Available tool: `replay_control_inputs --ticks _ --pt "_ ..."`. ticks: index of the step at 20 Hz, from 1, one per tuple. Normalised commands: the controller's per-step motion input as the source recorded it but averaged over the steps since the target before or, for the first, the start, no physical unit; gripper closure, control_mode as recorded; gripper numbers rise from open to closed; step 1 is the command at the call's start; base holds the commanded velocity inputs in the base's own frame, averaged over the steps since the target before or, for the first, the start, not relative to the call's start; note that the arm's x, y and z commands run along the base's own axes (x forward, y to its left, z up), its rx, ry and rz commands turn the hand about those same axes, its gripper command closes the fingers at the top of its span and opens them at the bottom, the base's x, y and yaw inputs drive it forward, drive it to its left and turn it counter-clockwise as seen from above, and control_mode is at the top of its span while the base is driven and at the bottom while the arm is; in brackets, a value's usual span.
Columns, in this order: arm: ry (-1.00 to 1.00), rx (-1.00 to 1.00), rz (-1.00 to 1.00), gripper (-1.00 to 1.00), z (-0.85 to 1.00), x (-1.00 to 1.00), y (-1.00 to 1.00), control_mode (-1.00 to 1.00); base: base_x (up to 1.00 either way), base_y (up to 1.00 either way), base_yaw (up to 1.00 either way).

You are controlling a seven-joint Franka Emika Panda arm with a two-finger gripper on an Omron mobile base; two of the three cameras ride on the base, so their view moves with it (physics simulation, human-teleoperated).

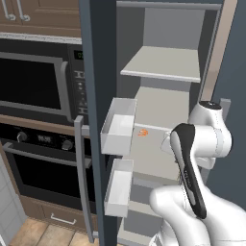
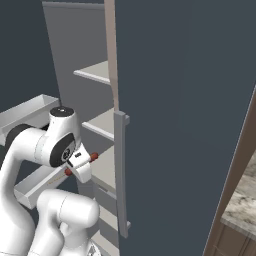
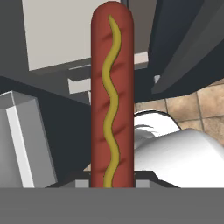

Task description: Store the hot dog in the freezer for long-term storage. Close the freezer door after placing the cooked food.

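Observation:
The hot dog (image 3: 111, 96) is a reddish-brown sausage with a wavy yellow line, standing up between my fingertips in the hand view. My gripper (image 3: 112, 183) is shut on it. In the right base view my gripper (image 2: 80, 165) hangs just in front of the open freezer (image 2: 97, 72), and the hot dog's (image 2: 93, 156) red ends stick out on both sides of the hand. The freezer (image 1: 163, 65) has pale grey shelves. The freezer door (image 1: 98, 96) stands wide open on the left, its white bins (image 1: 117, 127) facing inward. My arm hides the hand in the left base view.
A small orange-red item (image 1: 142, 132) lies on the middle shelf; I cannot tell what it is. The black microwave (image 1: 33, 84) and oven (image 1: 43, 168) sit left of the door. The plain blue door (image 2: 185, 125) with its grey handle (image 2: 120, 170) closes off the right.

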Motion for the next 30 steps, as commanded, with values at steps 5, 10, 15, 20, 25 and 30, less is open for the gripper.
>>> replay_control_inputs --ticks 5,10,15,20,25,30 --pt "-0.17 -0.05 0.00 1.00 0.00 0.31 0.02 -1.00 0.02 0.05 0.00" --pt "-0.26 -0.12 0.00 1.00 0.02 0.56 0.14 -1.00 0.00 0.00 0.00" --pt "-0.23 -0.19 0.03 1.00 0.02 0.60 0.05 -1.00 0.00 0.00 0.00" --pt "-0.04 -0.11 0.04 1.00 0.00 0.73 -0.05 -1.00 0.00 0.00 0.00" --pt "0.03 0.00 0.02 1.00 -0.01 0.79 -0.16 -1.00 0.00 0.00 0.00" --pt "0.11 0.00 0.00 1.00 0.05 0.78 -0.05 -1.00 0.00 0.00 0.00"
